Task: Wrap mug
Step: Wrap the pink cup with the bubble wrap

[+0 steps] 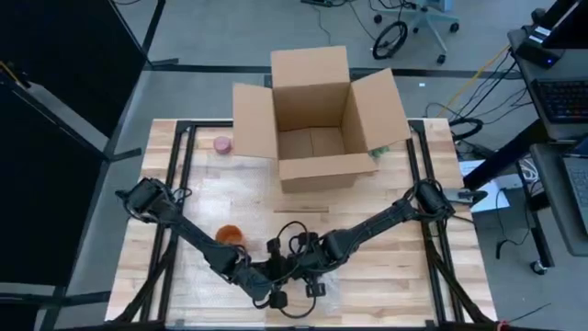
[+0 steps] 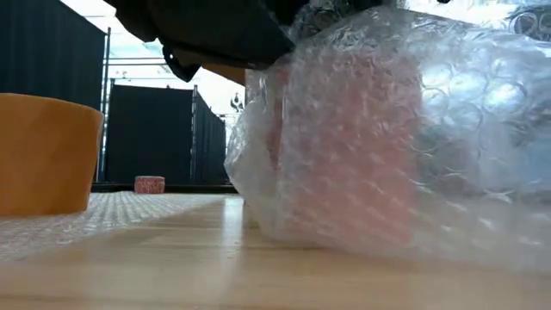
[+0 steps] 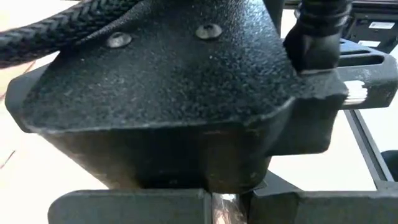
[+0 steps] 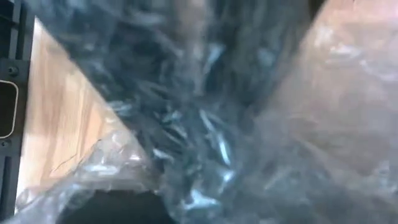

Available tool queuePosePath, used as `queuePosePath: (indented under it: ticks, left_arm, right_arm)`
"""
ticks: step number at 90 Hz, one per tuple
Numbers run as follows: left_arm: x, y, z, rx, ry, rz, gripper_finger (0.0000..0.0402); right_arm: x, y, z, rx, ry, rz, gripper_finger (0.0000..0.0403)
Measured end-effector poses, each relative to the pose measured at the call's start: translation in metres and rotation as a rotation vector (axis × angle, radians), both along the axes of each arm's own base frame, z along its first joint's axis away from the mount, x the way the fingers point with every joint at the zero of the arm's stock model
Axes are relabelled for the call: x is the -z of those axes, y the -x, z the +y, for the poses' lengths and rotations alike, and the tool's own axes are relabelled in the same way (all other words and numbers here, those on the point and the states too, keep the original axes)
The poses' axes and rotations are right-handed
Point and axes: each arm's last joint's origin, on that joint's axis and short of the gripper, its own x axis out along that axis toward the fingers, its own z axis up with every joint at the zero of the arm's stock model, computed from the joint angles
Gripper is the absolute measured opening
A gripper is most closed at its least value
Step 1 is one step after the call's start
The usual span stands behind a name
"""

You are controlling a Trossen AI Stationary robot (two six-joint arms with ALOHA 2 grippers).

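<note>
A reddish mug point(image 2: 344, 146) stands on the table near its front edge, bundled in clear bubble wrap point(image 2: 448, 129). In the high view both grippers meet over it and hide it. My left gripper point(image 1: 273, 279) comes from the left and is shut on the wrap. My right gripper point(image 1: 296, 257) comes from the right, and its wrist view shows mostly bubble wrap point(image 4: 205, 124) close up. The right arm's dark body point(image 3: 174, 93) fills the left wrist view. My left gripper pinches a bit of the bubble wrap point(image 3: 224, 210) between its two fingers, with only a narrow gap left between them. The right arm's body hides the rest of the bundle. The bundle's underside point(image 2: 362, 245) rests on the table.
An orange cup point(image 1: 230, 236) stands just left of the grippers on a flat sheet of bubble wrap point(image 2: 52, 228). An open cardboard box point(image 1: 317, 119) stands at the far middle, with a small pink thing point(image 1: 222, 144) to its left. Black frame rails point(image 1: 175, 184) run along both sides.
</note>
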Motion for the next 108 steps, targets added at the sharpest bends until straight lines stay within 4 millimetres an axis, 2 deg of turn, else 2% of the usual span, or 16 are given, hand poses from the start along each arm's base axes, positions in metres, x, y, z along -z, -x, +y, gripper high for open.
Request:
queuePosePath:
  ticks: [11,27,54,68,108]
  left_arm:
    - [0.001,0.0,0.001,-0.002,0.0,0.004,0.0]
    - [0.002,-0.002,0.004,-0.012,-0.009,0.009,0.0]
    - [0.003,-0.001,0.004,-0.011,-0.006,0.012,0.0]
    - [0.004,-0.001,0.004,-0.007,-0.004,0.015,0.0]
    - [0.004,0.0,0.003,0.001,-0.004,0.019,0.0]
  right_arm:
    - [-0.009,0.003,-0.002,-0.001,0.002,-0.002,0.001]
    - [-0.03,0.009,-0.005,0.002,-0.011,-0.035,0.005]
    - [-0.036,0.016,-0.007,-0.003,0.001,0.002,0.0108]
    - [-0.041,0.021,-0.01,-0.006,0.012,0.027,0.0114]
    - [-0.087,0.036,-0.028,0.041,-0.007,-0.046,0.0114]
